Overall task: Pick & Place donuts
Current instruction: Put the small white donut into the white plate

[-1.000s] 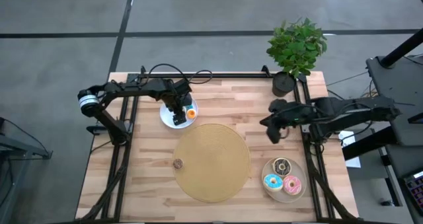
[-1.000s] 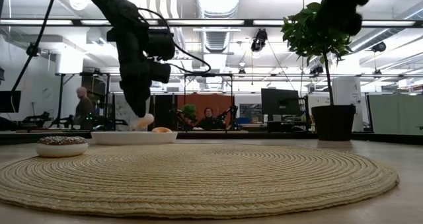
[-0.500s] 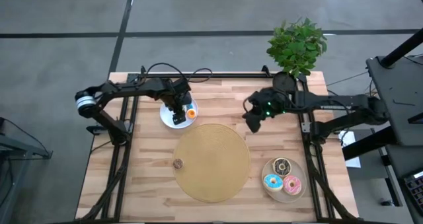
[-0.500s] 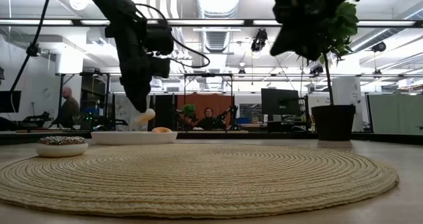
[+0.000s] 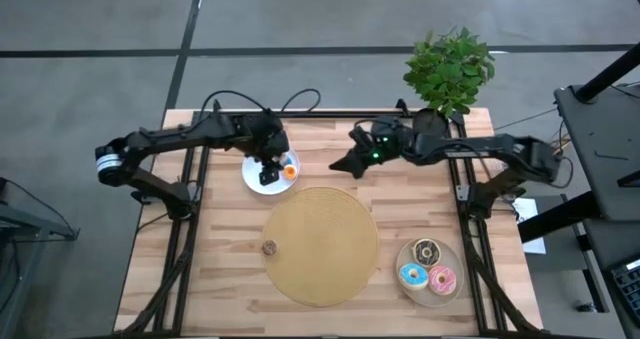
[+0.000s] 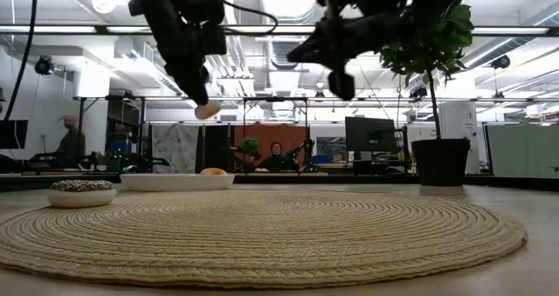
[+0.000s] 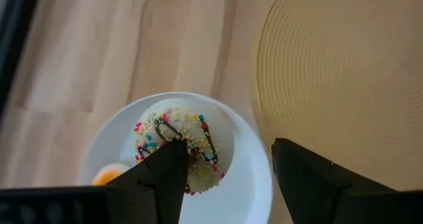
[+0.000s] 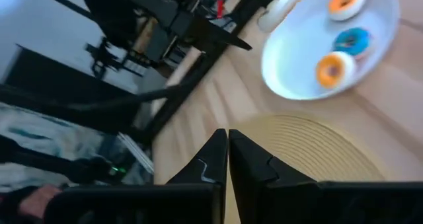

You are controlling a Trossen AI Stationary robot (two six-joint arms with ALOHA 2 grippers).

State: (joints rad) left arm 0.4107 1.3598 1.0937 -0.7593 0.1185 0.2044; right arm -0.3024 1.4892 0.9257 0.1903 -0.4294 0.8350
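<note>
My left gripper, jaws part open, grips a white sprinkled donut lifted above the white plate; the round woven mat lies beside it toward table centre, my shut, empty right gripper hovering nearby.

The table is pale, matt planked wood. The round mat looks coarsely woven, ridged in rings. The white plate is smooth and glossy, the donut sprinkle-rough.
</note>
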